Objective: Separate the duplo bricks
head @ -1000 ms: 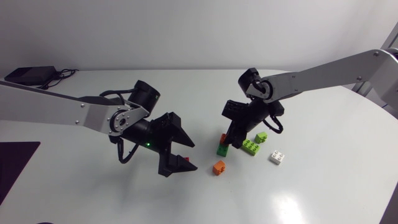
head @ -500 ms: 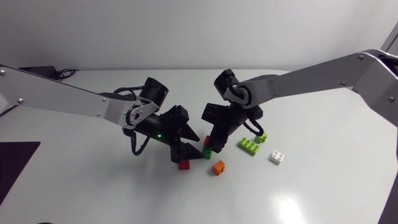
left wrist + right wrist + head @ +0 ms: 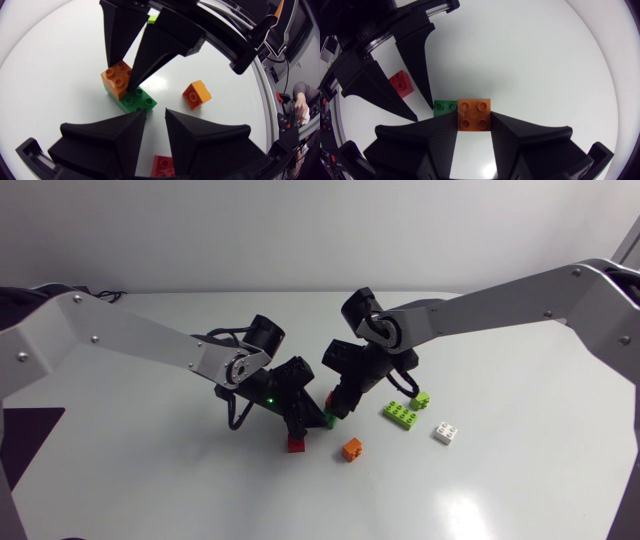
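An orange brick (image 3: pixel 474 116) stuck to a dark green brick (image 3: pixel 445 106) forms a small stack near the table's middle. My right gripper (image 3: pixel 474 114) is shut on the orange brick (image 3: pixel 116 79), one finger on each side. My left gripper (image 3: pixel 155 112) faces it from the other side, its fingers nearly together with nothing between them. Its fingertips (image 3: pixel 431 106) sit right at the green brick (image 3: pixel 137 100). In the head view the left gripper (image 3: pixel 308 422) and the right gripper (image 3: pixel 340 405) meet over the green brick (image 3: pixel 330 418).
A red brick (image 3: pixel 297 444) lies on the table under the left gripper. A loose orange brick (image 3: pixel 351 449) sits just right of it. Further right are a long lime brick (image 3: pixel 400 413), a small lime brick (image 3: pixel 421 399) and a white brick (image 3: pixel 446 432).
The right gripper brought the stack leftward. The left gripper moved right from the red brick to meet it, and its wide-open fingers closed. The red brick stays on the table.
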Robot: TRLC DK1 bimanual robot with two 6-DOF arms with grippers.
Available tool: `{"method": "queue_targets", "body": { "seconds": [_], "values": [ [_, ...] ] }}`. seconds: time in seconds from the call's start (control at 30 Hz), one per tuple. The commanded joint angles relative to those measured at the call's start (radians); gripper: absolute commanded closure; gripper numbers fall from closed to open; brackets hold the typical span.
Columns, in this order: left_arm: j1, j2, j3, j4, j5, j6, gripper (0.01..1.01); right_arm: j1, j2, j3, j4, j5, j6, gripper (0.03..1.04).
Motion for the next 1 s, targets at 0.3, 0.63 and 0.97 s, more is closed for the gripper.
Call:
{"method": "queue_targets", "body": {
  "seconds": [0.3, 0.63, 0.97],
  "values": [
    [-0.007, 0.039, 0.047, 0.054, -0.031, -0.054, 0.784, 0.005, 0.024, 0.001, -0.001, 0.008, 0.03, 0.86],
    [-0.006, 0.065, 0.054, 0.08, -0.049, -0.063, 0.784, 0.024, 0.012, 0.009, -0.013, 0.007, 0.047, 0.86],
    [-0.003, 0.067, 0.038, 0.083, -0.051, -0.057, 0.784, 0.007, 0.001, 0.065, -0.067, -0.022, 0.073, 0.86]
  ]
}}
